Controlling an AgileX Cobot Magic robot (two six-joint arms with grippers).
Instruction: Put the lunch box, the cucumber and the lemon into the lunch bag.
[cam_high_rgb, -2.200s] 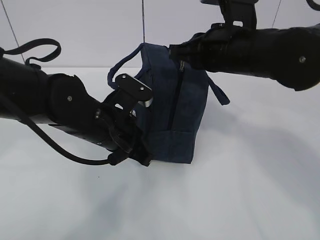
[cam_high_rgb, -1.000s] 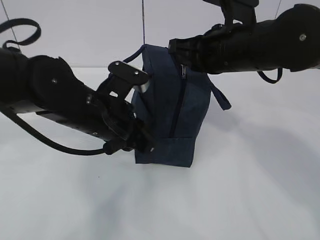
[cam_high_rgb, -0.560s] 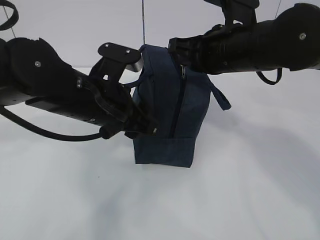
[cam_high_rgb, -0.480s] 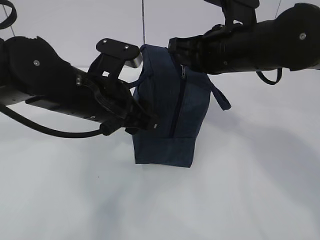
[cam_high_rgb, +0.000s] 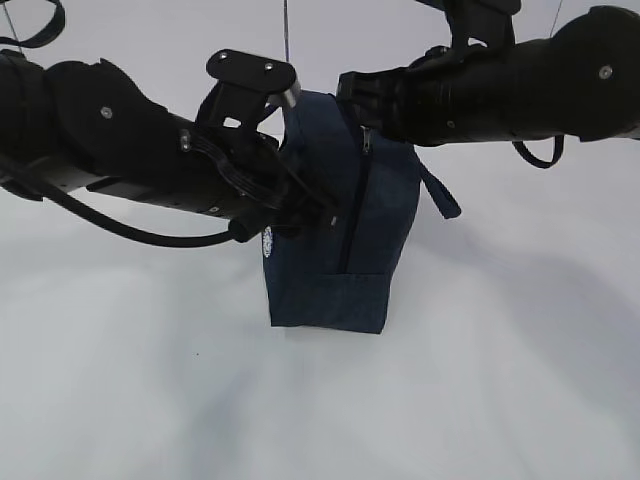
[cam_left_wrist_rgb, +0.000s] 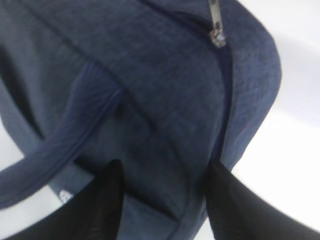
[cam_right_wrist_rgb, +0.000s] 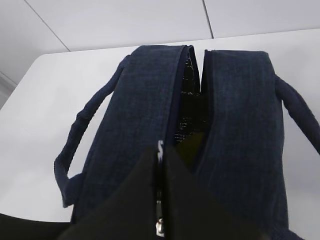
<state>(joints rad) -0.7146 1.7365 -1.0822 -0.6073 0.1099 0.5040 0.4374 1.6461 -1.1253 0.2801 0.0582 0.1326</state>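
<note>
The dark navy lunch bag stands upright on the white table. Its top zipper is partly open in the right wrist view, showing silver lining and a dull yellow-green shape I cannot identify. My right gripper is at the bag's top, shut on the silver zipper pull. My left gripper is against the bag's left side. In the left wrist view the left gripper stands open, with bag fabric behind the gap. The lunch box, the cucumber and the lemon are hidden.
The bag's padded handles hang out to both sides: one on the left, one on the right. A small white label shows on the bag's left edge. The white table stretches all around the bag.
My left gripper let go of the bag's lower left corner, opened and rose to the middle of its side. The right gripper stayed on the zipper pull.
</note>
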